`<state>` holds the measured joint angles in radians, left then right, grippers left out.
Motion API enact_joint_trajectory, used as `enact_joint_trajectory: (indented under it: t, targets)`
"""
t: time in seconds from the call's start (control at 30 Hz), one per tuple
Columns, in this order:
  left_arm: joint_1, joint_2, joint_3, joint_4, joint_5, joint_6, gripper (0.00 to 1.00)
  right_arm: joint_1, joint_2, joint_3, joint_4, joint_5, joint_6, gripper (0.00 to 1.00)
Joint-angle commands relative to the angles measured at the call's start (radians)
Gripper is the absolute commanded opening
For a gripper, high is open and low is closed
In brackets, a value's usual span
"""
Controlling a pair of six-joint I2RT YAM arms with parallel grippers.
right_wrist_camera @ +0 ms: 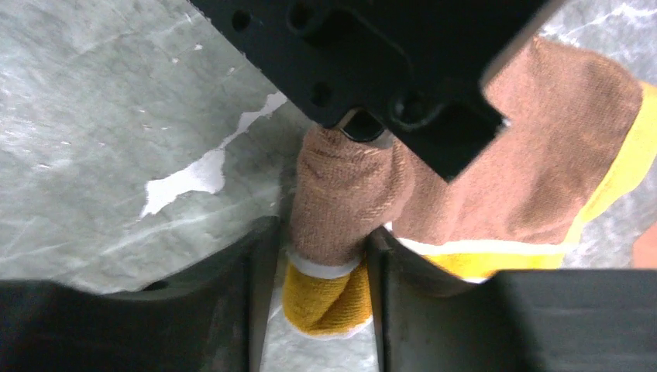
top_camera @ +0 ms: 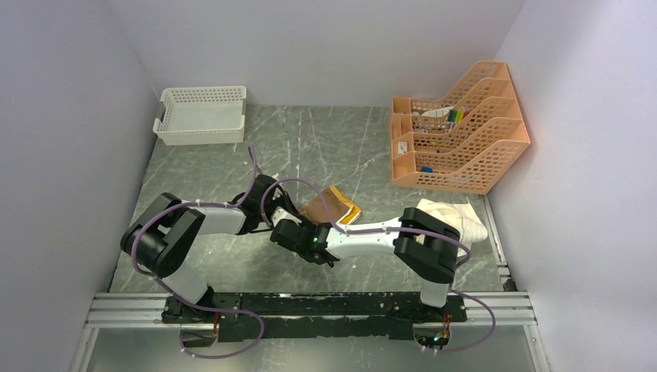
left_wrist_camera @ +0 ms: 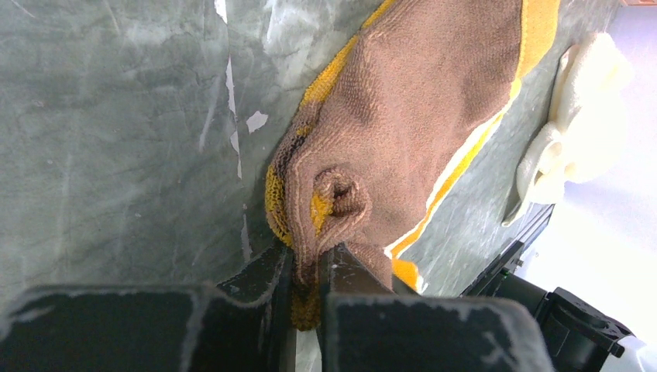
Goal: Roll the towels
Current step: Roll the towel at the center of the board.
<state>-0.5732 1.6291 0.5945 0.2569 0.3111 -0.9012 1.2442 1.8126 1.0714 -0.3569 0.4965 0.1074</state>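
**Both pincers at one end of the mustard towel**

My left pincer point(left_wrist_camera: 307, 252) is pressed together on cloth: its two fingers nip the curled edge of the mustard towel point(left_wrist_camera: 411, 101), where the brown face has turned over on itself into a small tight roll with yellow showing at its core. The rest of that towel lies flat on the grey marbled table point(top_camera: 310, 139), spreading away from my fingers, brown side up with a yellow border along one long edge.

My right pincer point(right_wrist_camera: 321, 232) stands half spread around the same rolled end. One finger sits on each side of the roll, the right-hand one touching it and the other just beside it (I cannot tell whether they are squeezing or only bracketing it). A yellow tip of the roll pokes out between them towards my wrist.

From above, both wrists meet at the near left corner of the towel, about mid-table.

The cream towel point(top_camera: 455, 217) lies bunched near the table's right edge, beside my right elbow, apart from the mustard one. A white basket point(top_camera: 201, 115) sits at the far left and an orange file rack point(top_camera: 457, 132) at the far right
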Motion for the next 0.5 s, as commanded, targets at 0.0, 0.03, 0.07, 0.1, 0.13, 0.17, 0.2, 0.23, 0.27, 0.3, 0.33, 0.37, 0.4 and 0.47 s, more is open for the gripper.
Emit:
enact_joint_trajectory:
  t: [0.0, 0.03, 0.07, 0.1, 0.13, 0.17, 0.2, 0.23, 0.27, 0.3, 0.33, 0.37, 0.4, 0.47]
  targets:
    - [0.004, 0.045, -0.024, -0.126, -0.069, 0.046, 0.17, 0.002, 0.040, -0.013, 0.019, 0.004, 0.013, 0.34]
    - [0.004, 0.043, -0.024, -0.128, -0.070, 0.048, 0.18, 0.001, 0.043, -0.017, 0.022, 0.002, 0.022, 0.27]
    - [0.005, 0.041, -0.021, -0.131, -0.070, 0.050, 0.18, -0.002, 0.046, -0.019, 0.022, -0.001, 0.031, 0.24]
    - [0.005, 0.040, -0.020, -0.134, -0.069, 0.052, 0.19, -0.006, 0.048, -0.021, 0.021, -0.005, 0.041, 0.23]
    - [0.007, 0.038, -0.018, -0.138, -0.067, 0.054, 0.19, -0.011, 0.048, -0.024, 0.023, -0.008, 0.049, 0.22]
    - [0.008, 0.035, -0.015, -0.141, -0.066, 0.056, 0.19, -0.015, 0.046, -0.028, 0.026, -0.016, 0.057, 0.22]
    - [0.011, 0.030, -0.013, -0.148, -0.065, 0.059, 0.20, -0.024, 0.040, -0.033, 0.033, -0.027, 0.065, 0.21]
    - [0.015, 0.020, -0.008, -0.156, -0.062, 0.062, 0.22, -0.031, 0.033, -0.039, 0.040, -0.038, 0.070, 0.20]
    - [0.020, 0.006, -0.004, -0.164, -0.059, 0.069, 0.27, -0.041, 0.022, -0.048, 0.052, -0.062, 0.077, 0.20]
    - [0.026, -0.010, 0.001, -0.173, -0.055, 0.075, 0.35, -0.056, 0.004, -0.060, 0.069, -0.094, 0.084, 0.20]
    - [0.032, -0.031, 0.007, -0.188, -0.055, 0.082, 0.45, -0.077, -0.018, -0.078, 0.090, -0.142, 0.092, 0.20]
    - [0.041, -0.058, 0.014, -0.211, -0.058, 0.090, 0.55, -0.101, -0.042, -0.108, 0.116, -0.220, 0.100, 0.20]
    - [0.051, -0.084, 0.022, -0.230, -0.063, 0.099, 0.62, -0.128, -0.069, -0.138, 0.144, -0.279, 0.111, 0.20]
    - [0.074, -0.149, 0.037, -0.271, -0.068, 0.116, 0.71, -0.188, -0.115, -0.178, 0.193, -0.405, 0.134, 0.19]
